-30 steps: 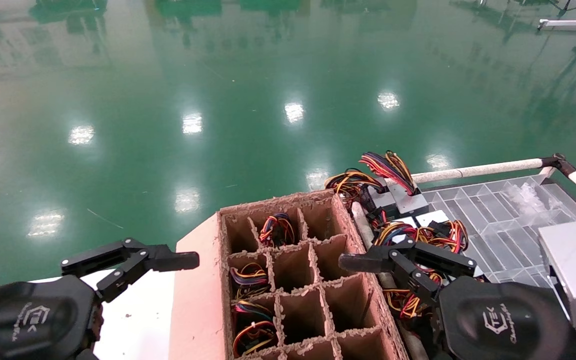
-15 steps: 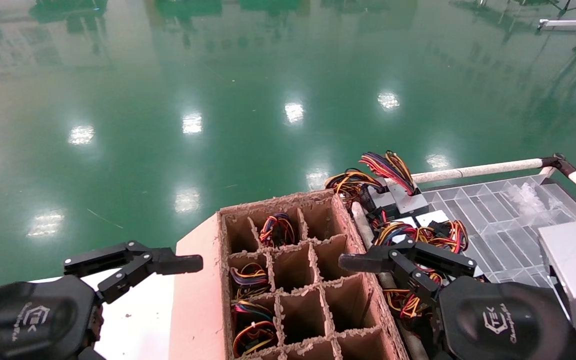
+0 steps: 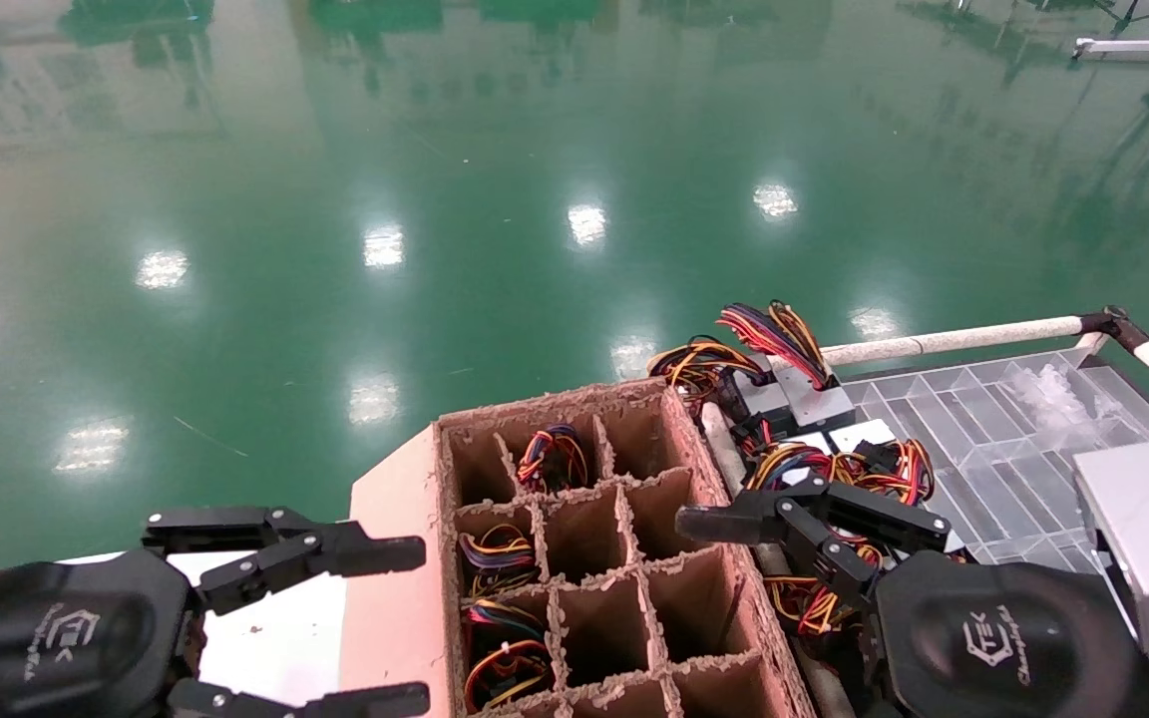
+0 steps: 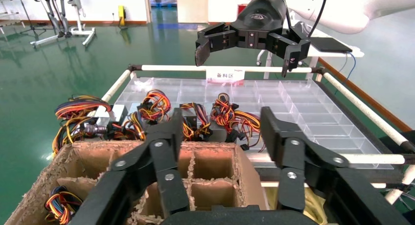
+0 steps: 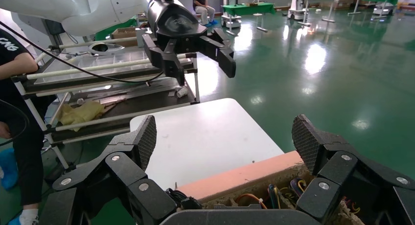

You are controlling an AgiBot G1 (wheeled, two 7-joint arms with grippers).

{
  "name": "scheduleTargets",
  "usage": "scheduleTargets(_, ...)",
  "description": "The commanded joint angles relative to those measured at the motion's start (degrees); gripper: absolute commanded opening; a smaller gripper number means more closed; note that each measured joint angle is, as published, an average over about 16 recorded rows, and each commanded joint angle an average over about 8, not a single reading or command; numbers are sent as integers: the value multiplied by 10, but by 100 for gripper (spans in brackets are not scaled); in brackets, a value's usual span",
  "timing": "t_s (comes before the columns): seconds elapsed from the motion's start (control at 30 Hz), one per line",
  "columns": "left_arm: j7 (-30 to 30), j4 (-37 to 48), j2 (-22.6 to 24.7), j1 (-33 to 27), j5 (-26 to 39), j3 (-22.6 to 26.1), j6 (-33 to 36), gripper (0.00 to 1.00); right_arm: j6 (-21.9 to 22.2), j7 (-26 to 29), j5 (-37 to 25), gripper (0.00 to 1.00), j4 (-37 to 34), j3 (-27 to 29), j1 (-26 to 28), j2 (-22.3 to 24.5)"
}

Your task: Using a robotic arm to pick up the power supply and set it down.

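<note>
Several power supplies lie at the clear tray's near-left corner. One silver-grey power supply [image 3: 814, 404] has red, yellow and black wires looped above it, and the same cluster [image 4: 215, 129] shows in the left wrist view. The robotic arm on my right, with a silver wrist bracket [image 3: 1143, 548], holds its right gripper [image 3: 734, 538] [image 4: 244, 56] [image 5: 225, 137] open and empty above the wires and the cardboard box's right wall. My left gripper [image 3: 415, 620] [image 4: 221, 124] is partly closed and empty beside the box's left wall.
The divided cardboard box [image 3: 400, 598] stands between the grippers, and several of its cells hold wire bundles. It rests on a white table [image 3: 275, 618]. The clear compartment tray [image 3: 983, 429] has a white rail [image 3: 954, 339]. A person [image 5: 14, 112] stands beyond the left arm.
My left gripper has partly closed, so its second finger now shows at the lower edge. The right gripper and the power supplies have not moved.
</note>
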Motion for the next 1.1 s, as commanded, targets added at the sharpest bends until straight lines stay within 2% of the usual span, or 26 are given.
scheduleTargets(0.03, 0, 0, 0, 0, 0, 0, 0, 0, 0, 0, 0, 100, 0, 0, 0, 0)
scheduleTargets(0.07, 0, 0, 0, 0, 0, 0, 0, 3, 0, 0, 0, 100, 0, 0, 0, 0)
scheduleTargets(0.2, 0, 0, 0, 0, 0, 0, 0, 52, 0, 0, 0, 100, 0, 0, 0, 0)
scheduleTargets(0.23, 0, 0, 0, 0, 0, 0, 0, 60, 0, 0, 0, 100, 0, 0, 0, 0)
scheduleTargets(0.33, 0, 0, 0, 0, 0, 0, 0, 57, 0, 0, 0, 100, 0, 0, 0, 0)
scheduleTargets(0.47, 0, 0, 0, 0, 0, 0, 0, 8, 0, 0, 0, 100, 0, 0, 0, 0)
scheduleTargets(0.5, 0, 0, 0, 0, 0, 0, 0, 0, 0, 0, 0, 100, 0, 0, 0, 0)
scheduleTargets(1.1, 0, 0, 0, 0, 0, 0, 0, 0, 0, 0, 0, 100, 0, 0, 0, 0)
